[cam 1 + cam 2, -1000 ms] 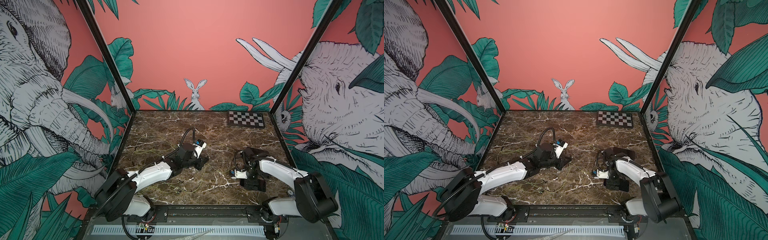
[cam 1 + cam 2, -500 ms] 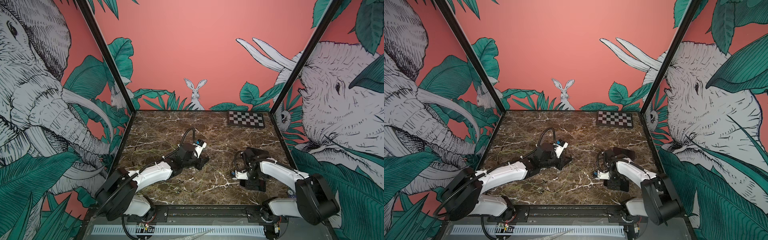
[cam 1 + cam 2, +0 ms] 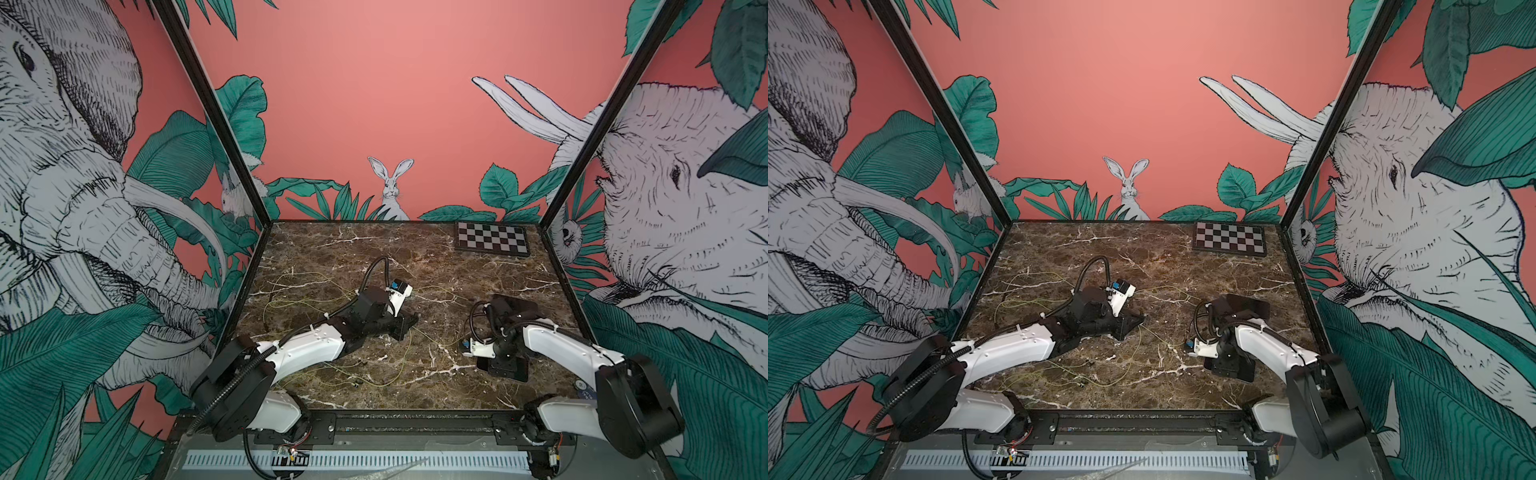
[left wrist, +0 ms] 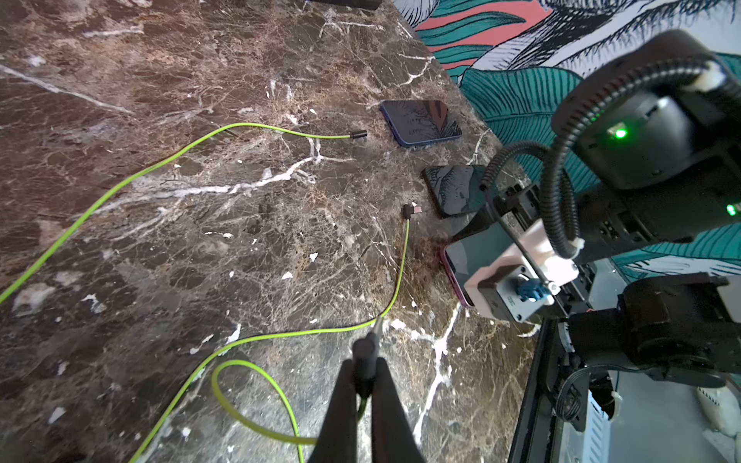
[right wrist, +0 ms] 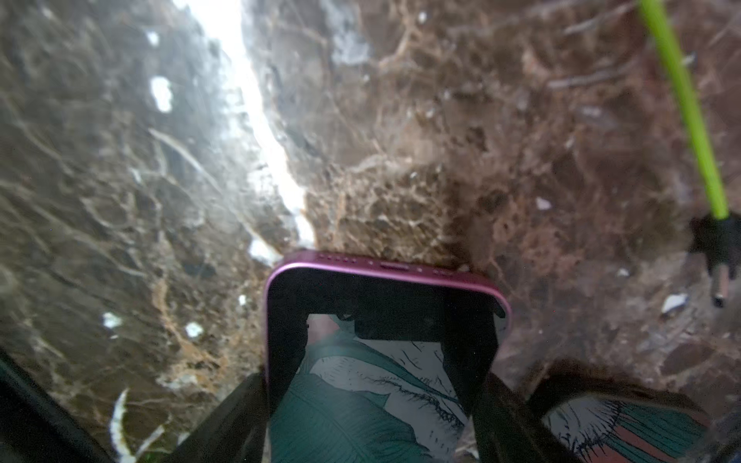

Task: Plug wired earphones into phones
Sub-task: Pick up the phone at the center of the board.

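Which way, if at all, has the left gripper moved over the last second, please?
No. In both top views the left gripper lies where it did relative to the checkerboard plate, shut on an earphone plug.

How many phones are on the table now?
3, in a row by the right edge: blue-edged phone rearmost, black phone middle, pink-edged phone frontmost, straddled by the right gripper.

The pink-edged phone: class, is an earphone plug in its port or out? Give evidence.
Out. Right wrist view: the pink-edged phone has an empty port; the nearest plug lies apart on the table.
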### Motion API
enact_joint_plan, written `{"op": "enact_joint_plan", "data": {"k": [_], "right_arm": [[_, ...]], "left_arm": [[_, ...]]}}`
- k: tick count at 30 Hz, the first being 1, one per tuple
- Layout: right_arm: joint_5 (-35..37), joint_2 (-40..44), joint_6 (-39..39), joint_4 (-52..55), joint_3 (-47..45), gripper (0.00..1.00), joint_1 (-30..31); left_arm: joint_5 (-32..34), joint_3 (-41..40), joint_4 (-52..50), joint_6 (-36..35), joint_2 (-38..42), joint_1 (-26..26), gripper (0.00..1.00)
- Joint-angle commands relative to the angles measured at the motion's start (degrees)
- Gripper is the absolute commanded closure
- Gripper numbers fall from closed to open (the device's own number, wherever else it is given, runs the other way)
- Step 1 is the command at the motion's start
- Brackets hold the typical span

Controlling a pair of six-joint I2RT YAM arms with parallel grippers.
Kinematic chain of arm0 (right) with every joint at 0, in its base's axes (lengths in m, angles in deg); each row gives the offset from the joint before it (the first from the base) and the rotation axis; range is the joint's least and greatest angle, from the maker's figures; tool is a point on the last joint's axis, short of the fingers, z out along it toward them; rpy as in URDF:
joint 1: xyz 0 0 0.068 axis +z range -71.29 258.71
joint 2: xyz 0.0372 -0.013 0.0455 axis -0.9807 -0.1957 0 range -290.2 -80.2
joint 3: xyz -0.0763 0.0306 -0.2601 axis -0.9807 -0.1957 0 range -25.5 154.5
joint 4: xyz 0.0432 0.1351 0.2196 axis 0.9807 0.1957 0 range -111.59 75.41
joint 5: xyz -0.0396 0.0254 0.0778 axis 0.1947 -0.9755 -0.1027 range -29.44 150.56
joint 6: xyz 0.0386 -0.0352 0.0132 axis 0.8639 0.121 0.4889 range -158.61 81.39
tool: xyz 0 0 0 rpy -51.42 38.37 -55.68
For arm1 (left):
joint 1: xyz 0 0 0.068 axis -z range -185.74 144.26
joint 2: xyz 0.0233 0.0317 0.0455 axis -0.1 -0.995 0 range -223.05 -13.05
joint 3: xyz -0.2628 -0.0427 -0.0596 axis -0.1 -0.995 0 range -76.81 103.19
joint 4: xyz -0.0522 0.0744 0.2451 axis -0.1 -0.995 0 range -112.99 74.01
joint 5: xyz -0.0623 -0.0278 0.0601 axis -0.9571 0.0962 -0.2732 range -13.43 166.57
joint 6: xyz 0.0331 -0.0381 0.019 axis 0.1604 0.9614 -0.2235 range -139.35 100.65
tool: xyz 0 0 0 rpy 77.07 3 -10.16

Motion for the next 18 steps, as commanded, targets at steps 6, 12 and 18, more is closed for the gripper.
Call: {"op": "enact_joint_plan", "data": {"k": [6, 12, 18], "right_arm": [[-7.1, 9.7, 1.5, -5.1, -4.0, 0.23, 0.0], [-9.5, 13.5, -1.9, -3.6, -5.0, 0.23, 0.0], [-13.4, 18.3, -6.8, -1.4, -5.2, 0.24, 0.1]], "left_arm": [[-1.7, -0.9, 3.3, 3.0, -2.0, -0.2, 1.00], [-2.0, -1.0, 3.6, 3.3, -2.7, -0.1, 1.00], [-1.9, -1.0, 3.3, 3.0, -2.7, -0.2, 1.00]]}}
